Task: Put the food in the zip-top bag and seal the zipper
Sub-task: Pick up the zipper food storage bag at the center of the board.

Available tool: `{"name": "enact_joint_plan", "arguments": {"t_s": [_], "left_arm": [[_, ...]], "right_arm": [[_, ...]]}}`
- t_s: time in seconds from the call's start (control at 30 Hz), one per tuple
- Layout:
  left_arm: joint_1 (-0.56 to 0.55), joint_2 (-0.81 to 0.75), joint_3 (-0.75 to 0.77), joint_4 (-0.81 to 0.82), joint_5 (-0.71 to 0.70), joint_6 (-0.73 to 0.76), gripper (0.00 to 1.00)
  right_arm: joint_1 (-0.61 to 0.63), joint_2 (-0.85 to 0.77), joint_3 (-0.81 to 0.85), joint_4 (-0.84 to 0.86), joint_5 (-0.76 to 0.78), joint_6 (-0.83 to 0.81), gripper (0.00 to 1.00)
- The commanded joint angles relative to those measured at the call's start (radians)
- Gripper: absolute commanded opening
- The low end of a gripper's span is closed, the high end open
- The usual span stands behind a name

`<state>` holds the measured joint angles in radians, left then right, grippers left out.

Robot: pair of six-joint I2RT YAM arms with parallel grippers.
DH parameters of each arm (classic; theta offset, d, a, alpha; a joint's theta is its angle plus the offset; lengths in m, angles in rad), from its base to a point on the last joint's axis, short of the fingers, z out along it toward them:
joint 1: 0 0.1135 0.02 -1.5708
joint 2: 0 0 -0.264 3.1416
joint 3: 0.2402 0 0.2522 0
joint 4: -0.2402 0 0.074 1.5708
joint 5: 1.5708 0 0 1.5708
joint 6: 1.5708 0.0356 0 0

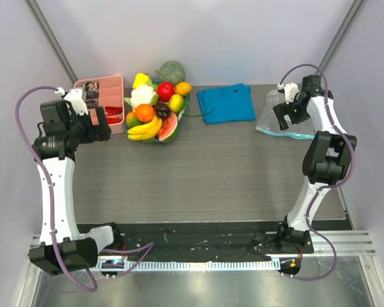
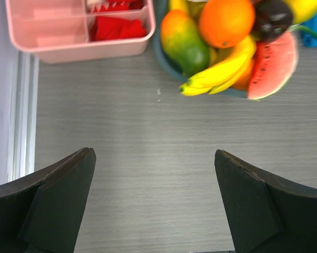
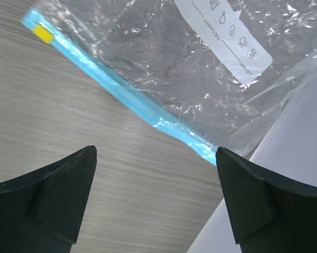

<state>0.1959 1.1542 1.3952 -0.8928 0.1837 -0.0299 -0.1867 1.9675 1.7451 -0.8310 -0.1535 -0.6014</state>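
Left gripper (image 2: 154, 154) and right gripper (image 3: 155, 151) gape (two in all); one zip-top bag (image 3: 174, 68), one orange (image 2: 226, 21).

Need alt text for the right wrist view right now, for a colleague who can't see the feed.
The clear zip-top bag lies flat on the grey table, its blue-teal zipper running diagonally from upper left to lower right, with a yellow tab at the upper-left end. The right gripper stands wide open at the bottom edge, holding nothing.
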Motion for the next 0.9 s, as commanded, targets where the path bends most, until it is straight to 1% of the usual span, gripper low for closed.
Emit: {"name": "enact_joint_plan", "arguments": {"t_s": [0.0,0.07,0.1,0.23,0.33,0.4,0.43,0.5,0.53,0.6,0.63,0.7,0.73,0.77,0.8,0.87], "left_arm": [[-0.010,-0.051,-0.004,0.104,0.143,0.050,1.00],[-0.010,-0.047,-0.001,0.100,0.161,0.064,1.00],[-0.012,-0.038,-0.002,0.100,0.165,0.068,1.00],[-0.016,-0.018,-0.007,0.098,0.177,0.082,1.00],[-0.019,-0.007,-0.010,0.100,0.177,0.082,1.00],[-0.021,-0.004,-0.010,0.100,0.178,0.081,1.00],[-0.023,-0.002,-0.009,0.100,0.177,0.079,1.00],[-0.024,-0.004,-0.009,0.100,0.177,0.077,1.00],[-0.026,-0.004,-0.009,0.100,0.177,0.076,1.00],[-0.026,-0.013,-0.010,0.100,0.184,0.077,1.00],[-0.027,-0.016,-0.010,0.100,0.189,0.077,1.00],[-0.030,-0.017,-0.010,0.095,0.201,0.071,1.00],[-0.033,-0.017,-0.007,0.088,0.213,0.070,1.00],[-0.042,-0.016,-0.002,0.075,0.226,0.071,1.00],[-0.049,-0.013,0.005,0.060,0.235,0.071,1.00],[-0.076,-0.010,0.005,0.049,0.258,0.055,1.00]], "right_arm": [[0.012,0.089,0.063,-0.002,0.132,-0.211,1.00],[0.012,0.132,0.082,0.001,0.149,-0.263,1.00],[0.012,0.145,0.085,0.000,0.181,-0.308,1.00],[0.013,0.201,0.102,0.004,0.210,-0.388,0.98],[0.023,0.240,0.099,0.009,0.224,-0.425,0.91],[0.027,0.257,0.097,0.015,0.233,-0.434,0.80],[0.030,0.269,0.096,0.015,0.232,-0.446,0.67],[0.032,0.272,0.085,0.015,0.224,-0.459,0.56],[0.033,0.271,0.083,0.013,0.223,-0.460,0.47],[0.033,0.263,0.077,0.001,0.213,-0.457,0.39],[0.033,0.245,0.071,-0.006,0.207,-0.456,0.30],[0.035,0.216,0.038,-0.031,0.177,-0.433,0.17],[0.036,0.197,0.024,-0.042,0.167,-0.420,0.01],[0.036,0.153,-0.011,-0.049,0.166,-0.379,0.01],[0.038,0.131,-0.028,-0.069,0.096,-0.356,0.01],[0.038,0.058,-0.059,-0.100,0.036,-0.295,0.01]]}}
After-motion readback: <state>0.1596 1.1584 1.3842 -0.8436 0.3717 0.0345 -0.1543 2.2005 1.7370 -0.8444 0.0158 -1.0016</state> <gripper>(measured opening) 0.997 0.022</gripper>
